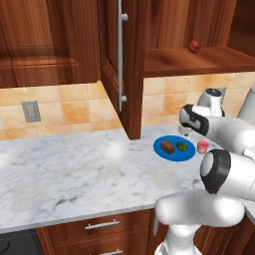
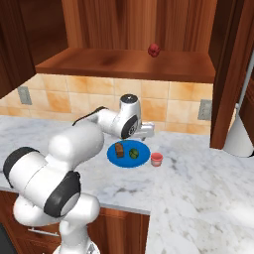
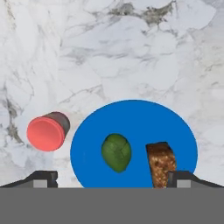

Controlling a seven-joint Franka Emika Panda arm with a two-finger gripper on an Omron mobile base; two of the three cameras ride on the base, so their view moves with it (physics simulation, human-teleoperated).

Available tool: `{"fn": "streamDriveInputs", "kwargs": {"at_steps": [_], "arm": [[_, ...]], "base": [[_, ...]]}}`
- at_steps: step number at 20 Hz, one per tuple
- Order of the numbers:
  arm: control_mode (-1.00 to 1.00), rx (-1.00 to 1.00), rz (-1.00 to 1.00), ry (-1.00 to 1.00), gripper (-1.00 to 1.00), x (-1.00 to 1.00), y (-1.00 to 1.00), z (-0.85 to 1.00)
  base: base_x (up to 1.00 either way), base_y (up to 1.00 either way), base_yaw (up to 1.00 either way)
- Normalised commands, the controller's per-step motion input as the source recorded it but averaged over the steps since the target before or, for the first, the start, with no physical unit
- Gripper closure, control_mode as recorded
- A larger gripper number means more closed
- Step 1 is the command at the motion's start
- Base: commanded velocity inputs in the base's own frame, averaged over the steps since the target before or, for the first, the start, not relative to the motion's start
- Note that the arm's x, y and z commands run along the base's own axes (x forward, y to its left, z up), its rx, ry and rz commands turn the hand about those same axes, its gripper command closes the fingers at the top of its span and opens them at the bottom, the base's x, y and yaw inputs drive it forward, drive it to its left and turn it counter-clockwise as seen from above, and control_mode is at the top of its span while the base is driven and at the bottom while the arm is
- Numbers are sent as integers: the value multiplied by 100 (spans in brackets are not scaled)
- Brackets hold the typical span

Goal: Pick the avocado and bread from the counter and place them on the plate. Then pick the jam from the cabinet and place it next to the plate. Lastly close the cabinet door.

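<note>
My tool (image 3: 112,179) stands wide apart and holds nothing. In the hand view its two dark fingertips (image 3: 41,178) rise at the bottom, well apart from each other, with the avocado (image 3: 116,152) and most of the bread (image 3: 161,162) showing between them. Neither tip touches any of the food, as far as I can tell. From the base views the tool is in sight, but I cannot judge its fingers from there; in the left base view I can make out its white and black body above the plate (image 1: 174,154).

Just past my fingertips lies the blue plate on the marble counter (image 1: 74,174). The dark green avocado sits on it, near the middle, and the brown bread lies beside it, apart from it. The lower edge of the plate and the near end of the bread are cut off in the hand view.

The jam (image 3: 47,131) stands on the counter just beside the plate, not on it. In the hand view I look at its pink-red top, with a dark side showing behind; a thin strip of marble separates it from the rim.

Farther off, the cabinet door (image 1: 122,64) stands swung out, its silver bar handle (image 1: 120,55) upright. Behind it the cabinet (image 2: 149,30) is open, and a small dark red round thing (image 2: 154,49) rests on the wooden shelf (image 2: 124,62); it is too small to make out further.
</note>
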Motion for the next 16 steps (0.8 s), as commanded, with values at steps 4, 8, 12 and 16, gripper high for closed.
{"fn": "streamDriveInputs", "kwargs": {"at_steps": [4,8,12,16], "arm": [[-100,0,0,-7,-100,-66,0,30],[-100,0,0,-4,-100,-58,0,56],[-100,0,0,2,-100,-46,0,51],[-100,1,-1,8,-100,-53,0,28]], "base": [[0,0,0],[0,0,0],[0,0,0],[0,0,0]]}}
